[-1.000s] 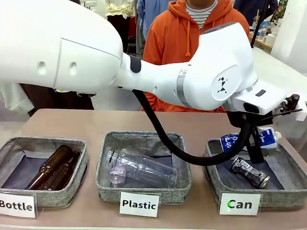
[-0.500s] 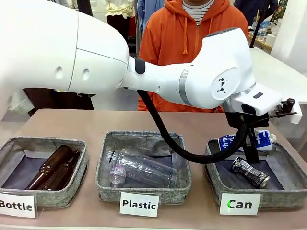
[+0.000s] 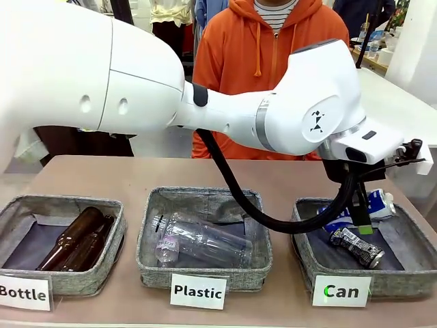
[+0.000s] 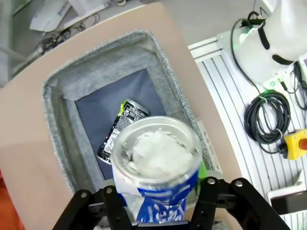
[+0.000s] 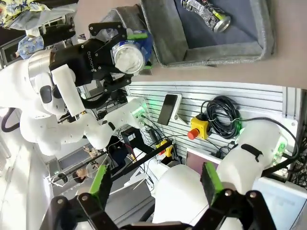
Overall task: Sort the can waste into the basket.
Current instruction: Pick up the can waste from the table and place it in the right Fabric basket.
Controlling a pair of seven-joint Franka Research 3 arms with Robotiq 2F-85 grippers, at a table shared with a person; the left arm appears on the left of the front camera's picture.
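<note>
Left gripper (image 3: 362,222) over the Can basket (image 3: 305,254): jaws now spread where a second ago they clamped the blue-and-white can (image 3: 365,207), which has dropped lower toward the lining beside the dark silvery can (image 3: 356,246). Both cans look sorted. Right gripper (image 5: 156,184) open, empty. Cards read "Can" (image 3: 341,291), "Plastic" (image 3: 198,292), "Bottle" (image 3: 24,293); can print unreadable.

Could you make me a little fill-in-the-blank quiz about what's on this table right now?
1. The blue and white can sits between the fingers of the left pincer, above the basket whose card reads ____.
2. The dark silvery can lies ____ that basket.
3. The brown glass bottles lie in the basket labelled ____.
4. The person across the table wears an ____ hoodie.

Missing words: Can; inside; Bottle; orange
</note>
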